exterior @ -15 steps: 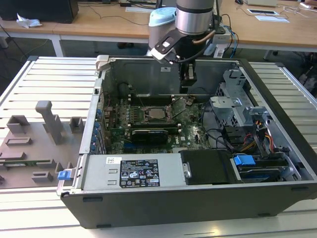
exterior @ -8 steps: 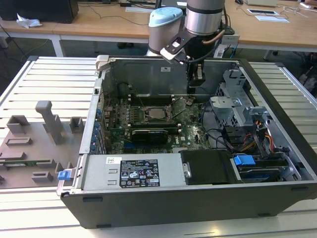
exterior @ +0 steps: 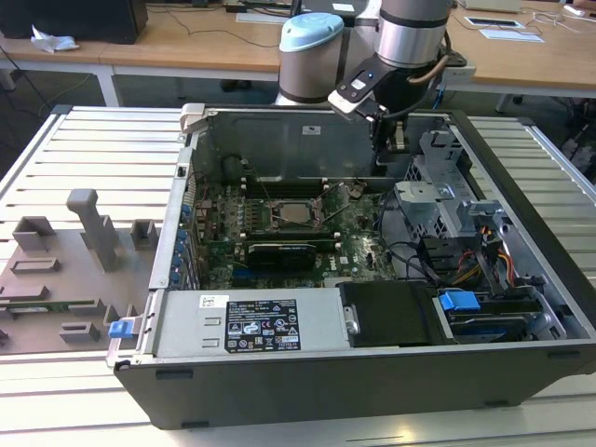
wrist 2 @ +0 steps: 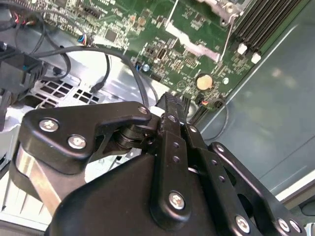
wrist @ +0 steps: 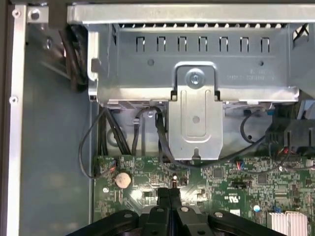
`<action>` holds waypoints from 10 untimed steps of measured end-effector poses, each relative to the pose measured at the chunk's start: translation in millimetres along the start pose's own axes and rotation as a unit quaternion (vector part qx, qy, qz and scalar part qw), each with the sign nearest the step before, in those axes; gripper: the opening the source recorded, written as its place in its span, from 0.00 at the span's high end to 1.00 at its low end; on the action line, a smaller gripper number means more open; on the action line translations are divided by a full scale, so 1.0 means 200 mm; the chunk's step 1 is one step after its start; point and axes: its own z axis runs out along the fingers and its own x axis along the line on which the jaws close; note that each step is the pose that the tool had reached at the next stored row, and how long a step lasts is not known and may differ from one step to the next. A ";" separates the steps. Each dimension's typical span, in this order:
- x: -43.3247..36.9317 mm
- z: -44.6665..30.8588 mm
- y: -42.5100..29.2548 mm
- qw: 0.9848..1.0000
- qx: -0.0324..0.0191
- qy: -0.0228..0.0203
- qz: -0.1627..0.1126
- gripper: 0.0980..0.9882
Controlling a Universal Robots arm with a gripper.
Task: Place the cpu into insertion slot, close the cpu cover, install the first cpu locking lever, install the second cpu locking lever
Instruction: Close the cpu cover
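Fingers [wrist: 164,195] clamped together, nothing between them, likely to make one narrow pushing tip; gripper [exterior: 395,142] hangs over the motherboard [exterior: 354,244] edge by the computer case [exterior: 279,140] far wall; cpu [exterior: 300,212] sits in its insertion slot [exterior: 322,218] mid-board, well apart

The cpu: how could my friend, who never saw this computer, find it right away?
In the exterior view, look inside the big open computer case at the green motherboard on its floor. Near the board's middle sits the cpu, a small flat square. It is the pale silvery one, while the long part beside it is black.
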 end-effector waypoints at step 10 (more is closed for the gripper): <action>0.005 0.056 0.034 1.000 0.021 0.001 0.000 0.99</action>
